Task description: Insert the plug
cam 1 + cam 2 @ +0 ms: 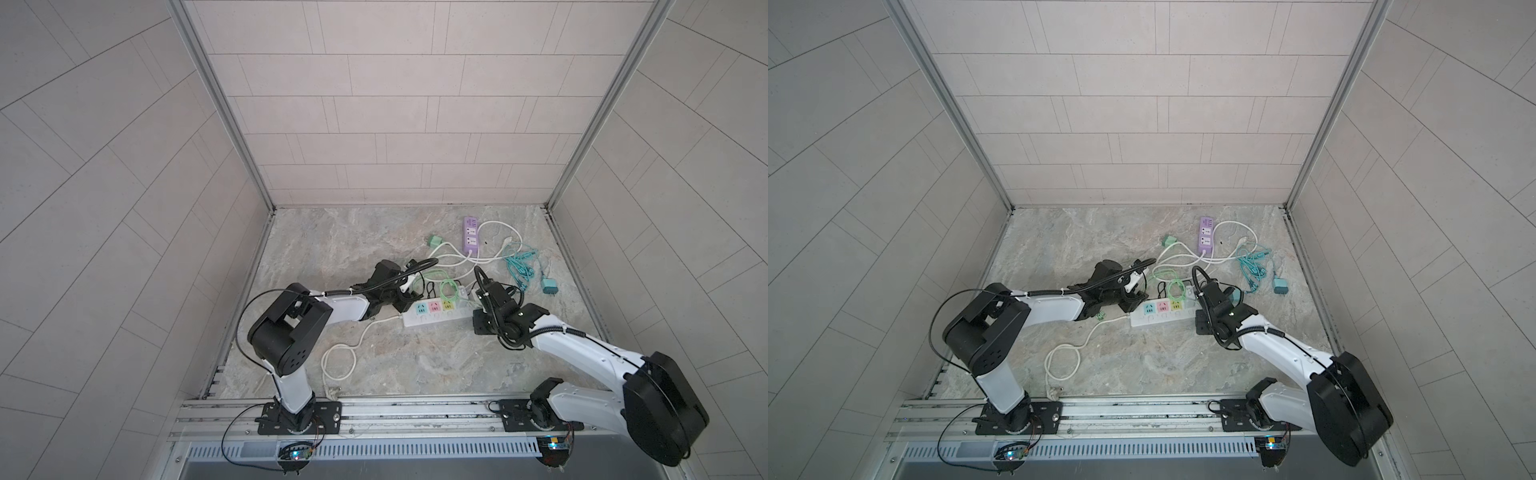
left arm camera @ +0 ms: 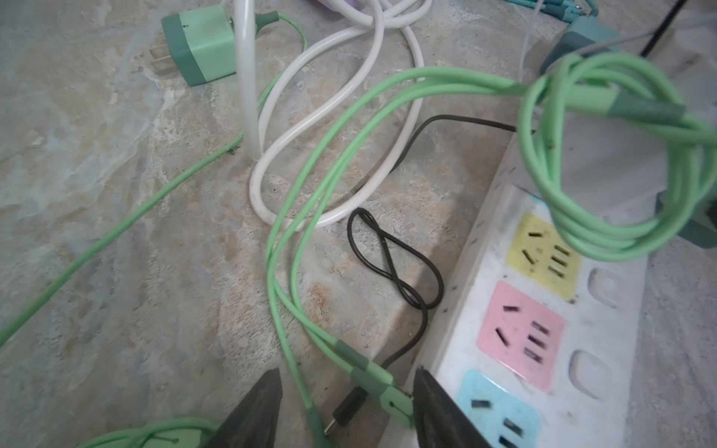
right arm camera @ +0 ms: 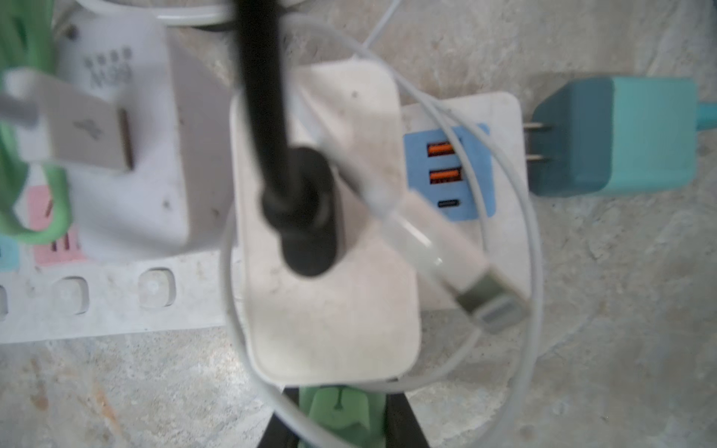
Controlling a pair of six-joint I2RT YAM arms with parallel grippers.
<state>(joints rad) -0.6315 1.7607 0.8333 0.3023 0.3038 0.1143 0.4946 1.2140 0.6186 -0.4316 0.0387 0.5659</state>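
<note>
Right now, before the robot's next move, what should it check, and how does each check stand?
1. Right pincer grips the green connector: ok.
2. USB ports on the power strip free: ok.
3. Way to those ports clear: not ok, a white cable loops across them.
4. Connector lined up with a port: cannot tell, hidden in the pincer.
5. Left pincer steadying the strip: not ok, open beside it, green cable ends between its jaws.

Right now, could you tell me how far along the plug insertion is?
Done: little; the USB ports on the white plastic power strip are empty. In hand: the right fingers pinch a green plastic connector; the left fingers straddle loose green cable ends. Left: insertion.
</note>
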